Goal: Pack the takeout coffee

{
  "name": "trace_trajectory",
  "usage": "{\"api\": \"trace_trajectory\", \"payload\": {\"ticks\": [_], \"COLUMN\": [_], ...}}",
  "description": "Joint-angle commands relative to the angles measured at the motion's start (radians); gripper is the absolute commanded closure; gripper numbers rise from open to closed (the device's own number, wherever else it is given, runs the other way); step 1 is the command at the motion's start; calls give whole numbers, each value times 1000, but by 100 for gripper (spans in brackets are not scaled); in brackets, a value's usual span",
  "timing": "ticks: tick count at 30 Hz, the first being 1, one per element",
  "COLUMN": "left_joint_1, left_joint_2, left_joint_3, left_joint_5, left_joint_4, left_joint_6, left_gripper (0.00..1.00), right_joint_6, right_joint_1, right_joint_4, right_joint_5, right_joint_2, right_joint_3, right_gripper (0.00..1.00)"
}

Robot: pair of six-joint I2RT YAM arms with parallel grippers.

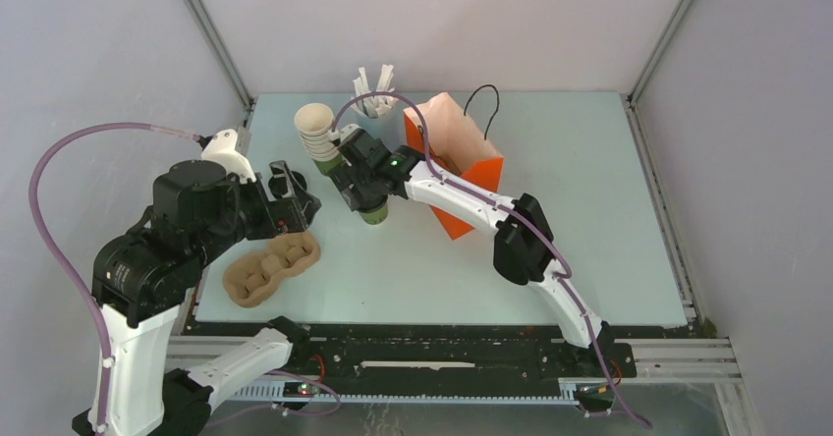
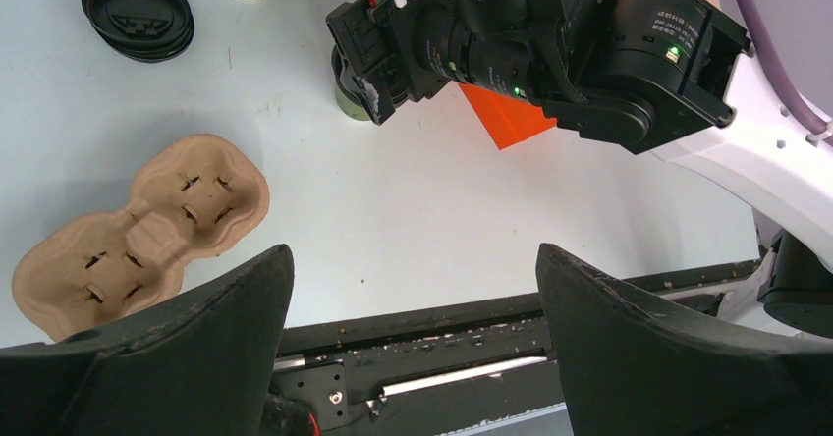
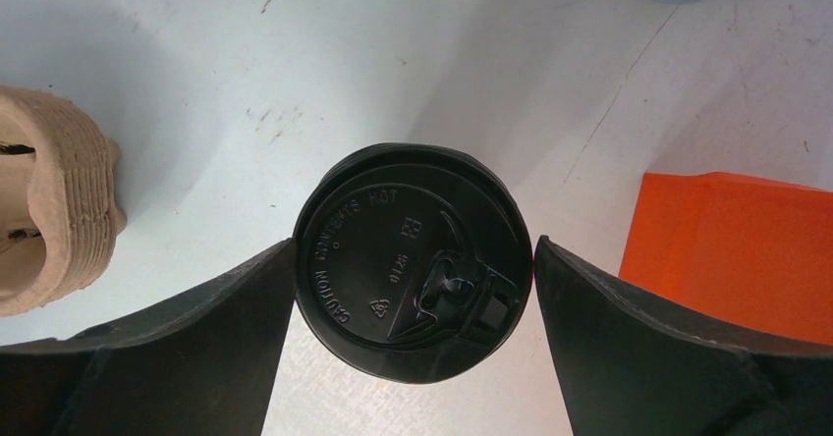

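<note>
The right end effector (image 3: 413, 249) is standing wide open, its two fingers flanking the black lid (image 3: 393, 259) of the takeout coffee (image 1: 374, 214). Whether the pads are touching the rim cannot be told. The green cup is standing upright on the desk (image 1: 589, 210), a little left of centre in the top view, directly under this end effector.

The left end effector (image 2: 413, 259) is gaping wide and holding nothing, hanging above the desk at the left of the top view.

Surrounding items:
- Orange paper bag (image 1: 462, 166) — standing open just right of the coffee, its black cord handle rising at the top.
- Stack of cream-and-green cups (image 1: 316, 134) — standing just up and left of the coffee.
- Light blue cup of white sticks (image 1: 375, 102) — sitting at upper centre, beyond the stack.
- Pulp cup carrier (image 1: 270, 267) — lying flat at lower left, near the left end effector.
- Pile of black lids (image 2: 138, 16) — resting at the upper left of the left wrist view.
</note>
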State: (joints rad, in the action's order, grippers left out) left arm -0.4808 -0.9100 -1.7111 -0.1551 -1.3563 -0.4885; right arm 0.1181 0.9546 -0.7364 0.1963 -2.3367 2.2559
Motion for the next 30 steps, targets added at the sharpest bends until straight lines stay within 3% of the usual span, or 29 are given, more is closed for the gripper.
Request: {"api": "trace_trajectory", "payload": {"ticks": [1, 19, 30], "left_joint_1": [7, 7, 7], "left_joint_2": [-6, -15, -20], "left_joint_3": [-30, -34, -107], "left_joint_5": [-7, -31, -167], "left_joint_4": [17, 31, 41], "left_joint_6": [18, 11, -23], "left_gripper": [2, 2, 1], "right_joint_6": [-8, -2, 46], "right_joint_1": [6, 14, 33], "right_joint_4": [-7, -11, 53], "right_joint_5": [-3, -23, -208], "right_joint_2": [-8, 125, 441], "right_joint_3": [-7, 2, -191], "right_gripper": [4, 19, 29]}}
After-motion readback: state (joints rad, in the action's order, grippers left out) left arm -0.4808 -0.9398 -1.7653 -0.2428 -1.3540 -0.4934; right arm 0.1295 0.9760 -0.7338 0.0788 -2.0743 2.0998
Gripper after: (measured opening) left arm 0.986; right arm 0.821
